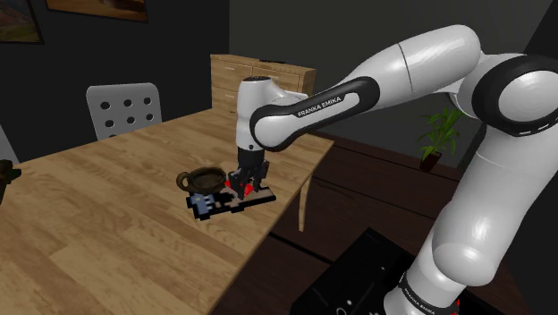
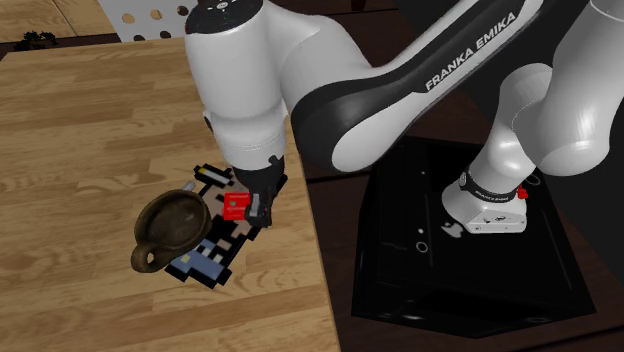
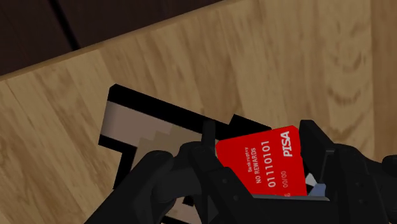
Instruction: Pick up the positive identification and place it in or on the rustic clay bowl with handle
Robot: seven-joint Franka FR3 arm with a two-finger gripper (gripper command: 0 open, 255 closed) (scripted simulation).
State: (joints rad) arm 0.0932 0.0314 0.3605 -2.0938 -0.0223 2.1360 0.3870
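A red card (image 3: 261,162) printed "PISA" and "NO REWARDS" lies flat between my fingers. My gripper (image 3: 257,145) is shut on it, low over the wooden table (image 1: 98,224). In the shoulder view the gripper (image 1: 247,182) and card (image 1: 243,187) hang just right of a brown clay bowl with a handle (image 1: 203,179). From the second exterior view, the card (image 2: 236,207) and gripper (image 2: 256,208) are right of the bowl (image 2: 172,222), close to its rim. A flat pixel-art figure (image 3: 153,127) lies on the table beneath them, also seen beside the bowl (image 2: 205,255).
The table's edge (image 2: 300,230) runs right beside the gripper, with dark floor and my black stand (image 2: 450,250) beyond. A grey perforated chair (image 1: 125,107), a wooden cabinet (image 1: 228,76) and a potted plant (image 1: 438,134) stand behind the table. A small dark object (image 1: 7,172) sits at the far left.
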